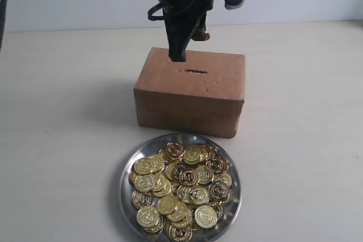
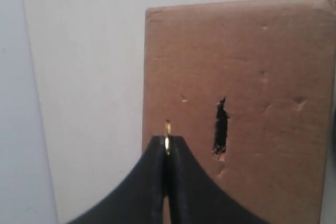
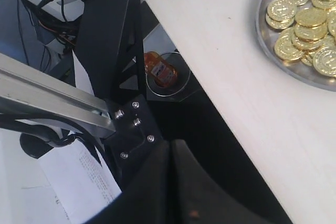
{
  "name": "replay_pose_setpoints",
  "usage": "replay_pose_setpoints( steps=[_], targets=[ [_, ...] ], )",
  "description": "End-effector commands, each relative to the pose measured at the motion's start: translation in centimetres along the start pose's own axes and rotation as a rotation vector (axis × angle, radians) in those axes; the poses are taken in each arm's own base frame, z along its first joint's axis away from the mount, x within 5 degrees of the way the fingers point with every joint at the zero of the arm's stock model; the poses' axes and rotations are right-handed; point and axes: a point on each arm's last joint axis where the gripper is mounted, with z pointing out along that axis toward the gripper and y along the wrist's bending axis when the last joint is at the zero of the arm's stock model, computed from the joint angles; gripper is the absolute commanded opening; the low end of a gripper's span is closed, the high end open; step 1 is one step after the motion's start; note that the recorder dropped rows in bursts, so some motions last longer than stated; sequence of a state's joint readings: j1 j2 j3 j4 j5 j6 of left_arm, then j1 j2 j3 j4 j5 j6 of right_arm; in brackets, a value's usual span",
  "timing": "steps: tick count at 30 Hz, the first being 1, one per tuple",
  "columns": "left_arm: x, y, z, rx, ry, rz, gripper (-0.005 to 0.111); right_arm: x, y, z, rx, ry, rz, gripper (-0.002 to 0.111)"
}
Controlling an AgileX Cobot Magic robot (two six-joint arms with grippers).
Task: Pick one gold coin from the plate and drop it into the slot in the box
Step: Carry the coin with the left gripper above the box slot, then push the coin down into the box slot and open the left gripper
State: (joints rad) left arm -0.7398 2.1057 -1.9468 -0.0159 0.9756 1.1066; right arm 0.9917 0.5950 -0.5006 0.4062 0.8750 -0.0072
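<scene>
Left wrist view shows left jaws clamped on a gold coin (image 2: 167, 128) edge-on over the box (image 2: 262, 77), beside the slot (image 2: 221, 127); right jaws together, off the counter (image 3: 236, 51); plate (image 1: 125, 194) holds heaped coins (image 1: 181, 188).

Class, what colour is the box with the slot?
Plain brown; the box shows best in the left wrist view.

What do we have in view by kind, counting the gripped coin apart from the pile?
box: 1
slot: 1
plate: 1
held coin, edge-on in the left gripper: 1
heaped coins on the plate: overlapping, too many to count reliably
Total, heap aside: 4
</scene>
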Motion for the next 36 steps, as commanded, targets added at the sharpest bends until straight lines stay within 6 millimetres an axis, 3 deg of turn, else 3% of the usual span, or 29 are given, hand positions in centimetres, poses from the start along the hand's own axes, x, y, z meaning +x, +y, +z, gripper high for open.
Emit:
replay_pose_setpoints(
  steps=[1, 8, 26, 36],
  targets=[
    [1.1, 0.0, 1.9, 0.052, 0.038, -0.029, 0.0, 0.0, 0.0, 0.1, -0.001, -0.014, -0.03, 0.0],
    [1.3, -1.0, 4.5, 0.131, 0.063, -0.027, 0.0, -0.2, 0.0, 0.1, -0.001, -0.03, -0.053, 0.0],
    [1.4, -1.2, 4.5, 0.158, 0.065, -0.003, 0.0, -0.2, -0.1, 0.1, 0.001, -0.032, -0.075, 0.0],
    [1.4, -1.2, 4.5, 0.159, 0.057, 0.094, 0.002, -0.2, -0.1, 0.1, 0.001, -0.032, -0.075, 0.0]
  ],
)
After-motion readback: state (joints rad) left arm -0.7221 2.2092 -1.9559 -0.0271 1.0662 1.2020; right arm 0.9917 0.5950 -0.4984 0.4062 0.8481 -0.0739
